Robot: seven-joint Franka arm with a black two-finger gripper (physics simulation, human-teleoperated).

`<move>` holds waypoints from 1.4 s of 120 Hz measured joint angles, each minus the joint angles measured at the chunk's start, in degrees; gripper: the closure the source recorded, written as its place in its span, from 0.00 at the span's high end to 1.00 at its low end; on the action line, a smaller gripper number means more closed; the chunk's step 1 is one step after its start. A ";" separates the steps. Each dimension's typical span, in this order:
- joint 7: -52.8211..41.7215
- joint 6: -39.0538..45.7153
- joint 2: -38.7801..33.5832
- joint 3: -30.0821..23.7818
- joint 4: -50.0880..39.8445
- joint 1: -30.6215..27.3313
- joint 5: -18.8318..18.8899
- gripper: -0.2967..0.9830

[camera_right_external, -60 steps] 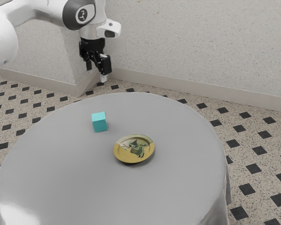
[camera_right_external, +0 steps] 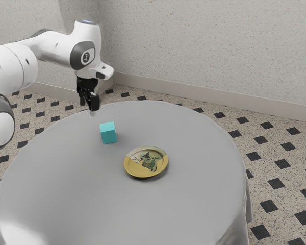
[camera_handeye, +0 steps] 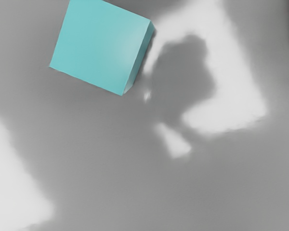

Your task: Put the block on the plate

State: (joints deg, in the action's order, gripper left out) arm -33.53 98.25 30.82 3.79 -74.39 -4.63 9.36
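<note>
At the exterior view's left, my white arm (camera_right_external: 56, 47) is reaching in from nine o'clock. At its end, my gripper (camera_right_external: 92, 110) is pointing down by the eleven o'clock edge of the grey table (camera_right_external: 92, 204); whether it is spread or pressed together, I cannot tell. Toward five o'clock from it, the teal block (camera_right_external: 108, 133) is resting on the table, well apart from the plate. In my wrist view, pale patches are showing on the tabletop around the block. Toward four o'clock from the block, the yellow-rimmed plate (camera_right_external: 146, 162) is lying face up. Past three o'clock, the dotted floor (camera_right_external: 283, 163) is stretching away.
</note>
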 joint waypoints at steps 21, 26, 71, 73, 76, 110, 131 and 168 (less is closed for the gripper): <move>-3.74 5.20 5.14 0.02 -0.75 -3.09 -6.32 0.77; -4.63 6.61 5.74 0.01 -0.74 -3.19 -7.66 0.77; -18.26 13.23 8.14 0.18 -0.25 -3.00 -16.13 0.77; -18.93 13.36 8.32 0.20 -0.17 -2.96 -16.15 0.77; -19.89 13.53 8.61 0.31 -0.03 -2.89 -16.20 0.77; -27.61 15.09 11.42 0.94 1.48 -2.50 -17.58 0.77; -30.54 16.42 13.45 1.28 3.63 -2.56 -17.75 0.77; -34.02 17.57 16.52 2.18 6.61 -2.57 -17.76 0.77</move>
State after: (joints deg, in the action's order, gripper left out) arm -67.55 115.82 47.35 5.96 -67.79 -7.21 -8.40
